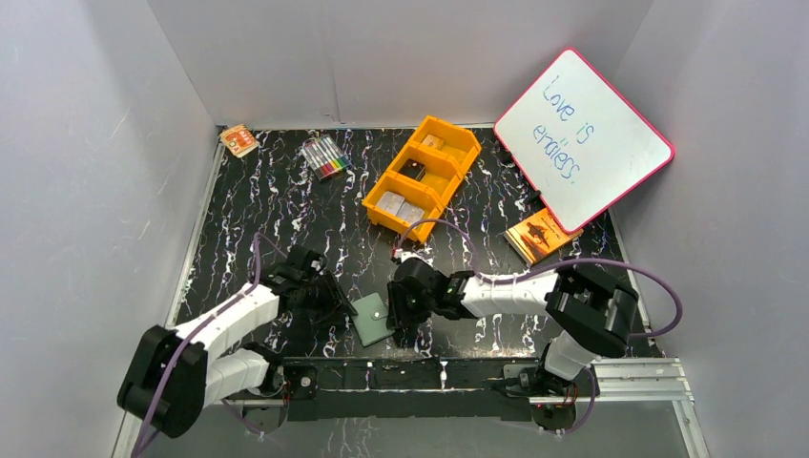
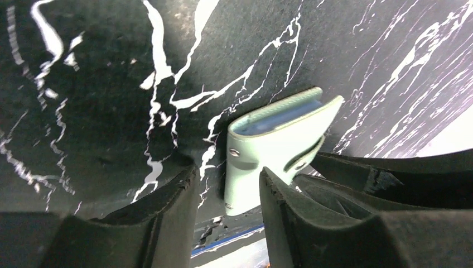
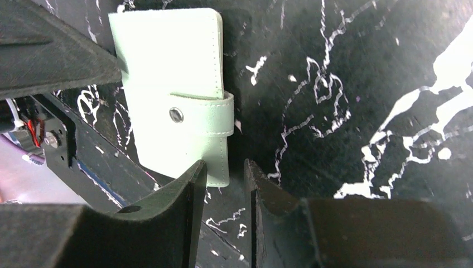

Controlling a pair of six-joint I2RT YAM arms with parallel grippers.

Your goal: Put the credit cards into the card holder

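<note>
Grey walls, a black marbled counter [image 1: 277, 200], and way at the back the orange tray [image 1: 382, 215] holding the pale cards [image 1: 401, 205]. Up front, the green wallet [image 1: 371, 318] lies snapped shut between the two sets of jaws. Left jaws stand apart around one corner. Right jaws sit narrow at its edge; gripping or not, can't tell. Danger: an off-centre pinch could skid it across the counter.

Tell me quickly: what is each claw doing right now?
Left claw: open, card holder corner between its jaws.
Right claw: narrow gap at the card holder's edge; state cannot be told.
</note>
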